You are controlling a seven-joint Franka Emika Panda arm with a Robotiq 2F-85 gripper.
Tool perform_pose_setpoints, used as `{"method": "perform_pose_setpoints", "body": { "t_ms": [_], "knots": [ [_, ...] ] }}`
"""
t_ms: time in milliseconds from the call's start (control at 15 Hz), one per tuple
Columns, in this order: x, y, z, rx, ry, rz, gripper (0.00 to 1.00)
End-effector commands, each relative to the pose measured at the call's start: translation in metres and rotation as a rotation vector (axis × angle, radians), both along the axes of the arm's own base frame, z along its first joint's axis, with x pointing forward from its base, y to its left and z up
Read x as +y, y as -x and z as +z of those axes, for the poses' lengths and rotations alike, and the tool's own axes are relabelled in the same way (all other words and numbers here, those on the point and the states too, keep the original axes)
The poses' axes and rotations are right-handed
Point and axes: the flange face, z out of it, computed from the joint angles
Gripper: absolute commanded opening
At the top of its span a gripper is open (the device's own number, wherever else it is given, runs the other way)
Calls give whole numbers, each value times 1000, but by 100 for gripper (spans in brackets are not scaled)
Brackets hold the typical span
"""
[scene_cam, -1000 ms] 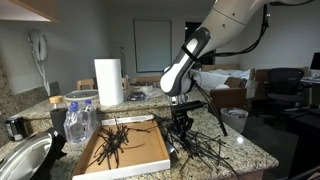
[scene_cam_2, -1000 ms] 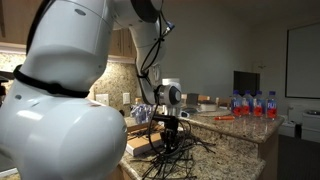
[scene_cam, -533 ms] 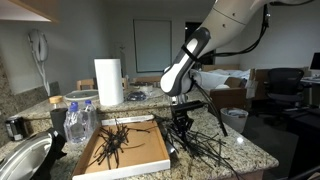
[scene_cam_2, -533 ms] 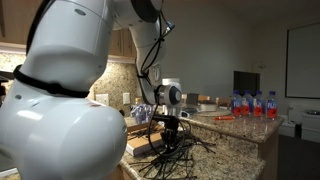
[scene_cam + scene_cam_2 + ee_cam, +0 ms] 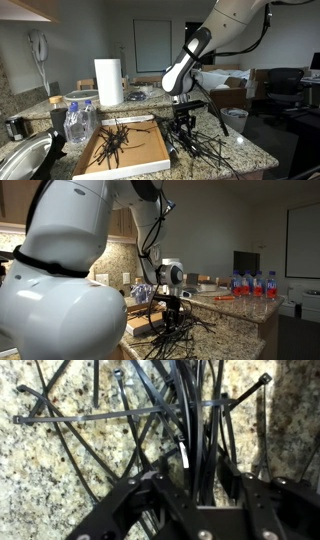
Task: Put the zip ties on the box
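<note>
in an exterior view the tool [image 5: 181, 122] hangs at frame centre over the zip ties [image 5: 206, 148] sprawled on the counter [image 5: 245, 150], just right of the box [image 5: 150, 157], which holds another clump [image 5: 112, 143]. in an exterior view the tool [image 5: 170, 308] reaches the zip ties [image 5: 176, 336] at lower centre. in the wrist view its jaws stand apart along the bottom edge, with several zip ties [image 5: 180, 410] running between them.

A white robot arm with black joints [image 5: 235, 20] reaches in from above and bends downward at its wrist [image 5: 178, 76]. Its black two-fingered gripper [image 5: 182, 124] points straight down. In the wrist view the two black fingers [image 5: 135, 500] stand parted, with a clear gap between them.
</note>
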Motion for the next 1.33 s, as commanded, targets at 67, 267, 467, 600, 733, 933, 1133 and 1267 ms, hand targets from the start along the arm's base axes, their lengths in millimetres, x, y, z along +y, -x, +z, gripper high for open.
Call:
{"method": "perform_pose_setpoints", "body": {
  "t_ms": [67,267,467,600,733,933,1133,1267],
  "knots": [
    [-2,5,-17,40,40,-26,54],
    [-1,5,-20,38,32,-27,39],
    [6,6,-12,17,43,-20,19],
    [8,5,-12,23,48,-16,9],
    [11,4,-14,31,60,-12,5],
    [15,4,-16,38,83,-7,8],
    [14,4,-9,26,80,-1,8],
    [14,4,0,5,76,7,8]
  ]
}}
